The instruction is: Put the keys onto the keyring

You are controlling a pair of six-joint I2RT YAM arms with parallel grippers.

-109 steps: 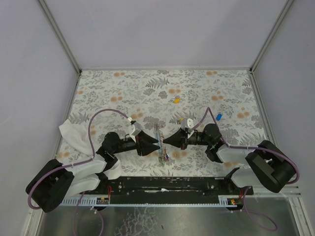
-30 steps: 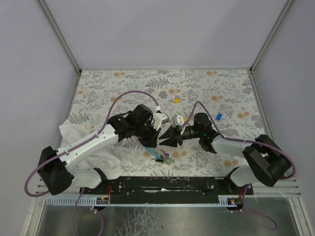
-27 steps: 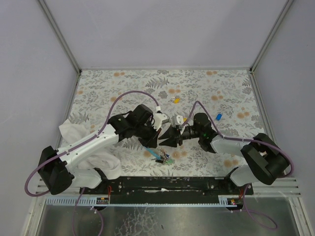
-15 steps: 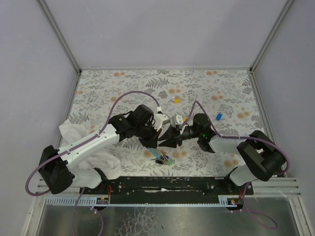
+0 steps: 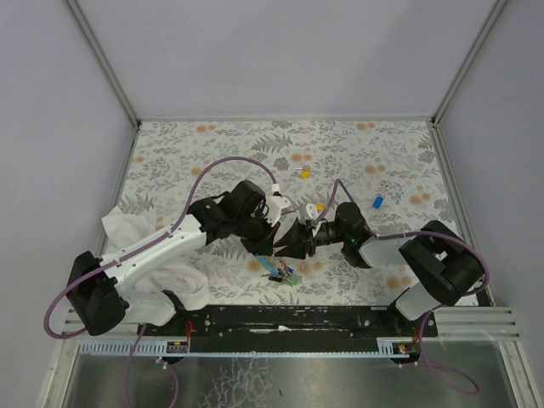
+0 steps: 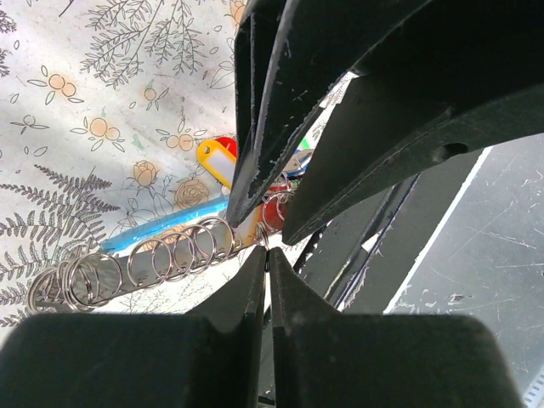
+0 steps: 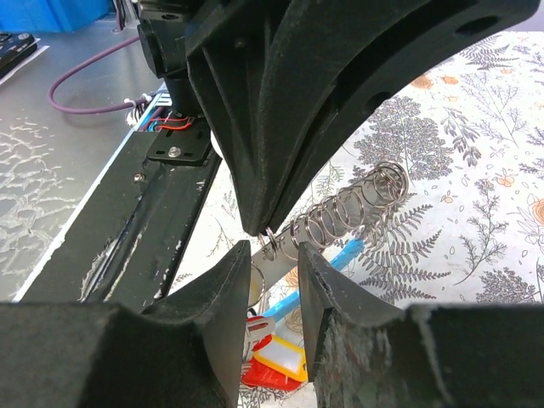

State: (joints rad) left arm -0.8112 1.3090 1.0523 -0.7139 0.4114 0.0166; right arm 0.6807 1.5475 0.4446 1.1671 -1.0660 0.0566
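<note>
1. The right gripper (image 7: 274, 252) has slid to the left. A moment ago there was a little space between it and the left gripper (image 6: 266, 255). Now their tips meet.
2. The left gripper has hardly moved. Its two fingers are pressed together, and they look to be pinching the end of the keyring (image 7: 344, 212).
3. The right gripper's fingers are a bit apart. The small end ring sits right at the gap between them, but they are not squeezing it.
4. That end of the keyring is held up between the two grippers. Its blue strap (image 6: 161, 231) and a few keys (image 7: 276, 361) trail down toward the front of the bench (image 5: 212, 144).
5. A yellow key (image 5: 304, 173) and a blue key (image 5: 377, 202) lie loose on the bench, well apart from the keyring.
6. I think the right gripper is getting ready to grab the ring. The loose keys are not on it yet, so a lot of the job is left.
</note>
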